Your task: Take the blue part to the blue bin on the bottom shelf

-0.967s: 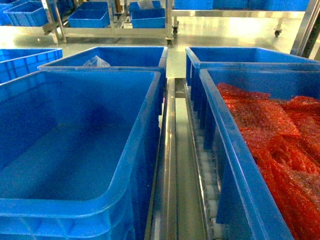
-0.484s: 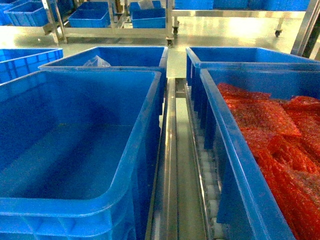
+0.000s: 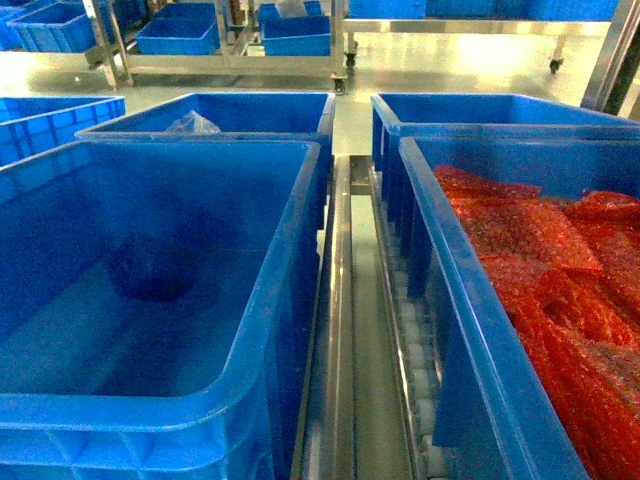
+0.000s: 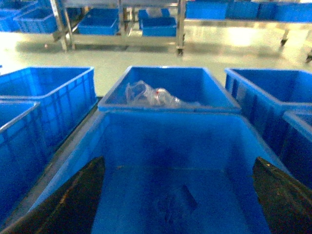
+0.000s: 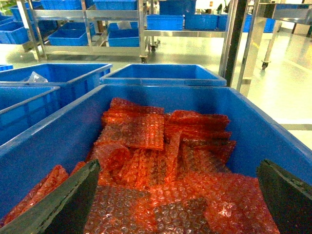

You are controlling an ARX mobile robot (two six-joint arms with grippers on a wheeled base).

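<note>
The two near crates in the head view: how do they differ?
The left blue bin shows only a smooth blue inside with a dark shadow on its floor; the right crate is piled with red bubble-wrap bags. The head view shows more of the left bin; the right crate is cut by the frame. Both are blue plastic.

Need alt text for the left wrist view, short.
Left end effector, fingers spread wide and dark at both lower corners, looks down into the large blue bin, whose floor shows only a dim smudge. Directly behind it another blue crate holds crumpled clear plastic; more blue crates flank both sides.
</note>
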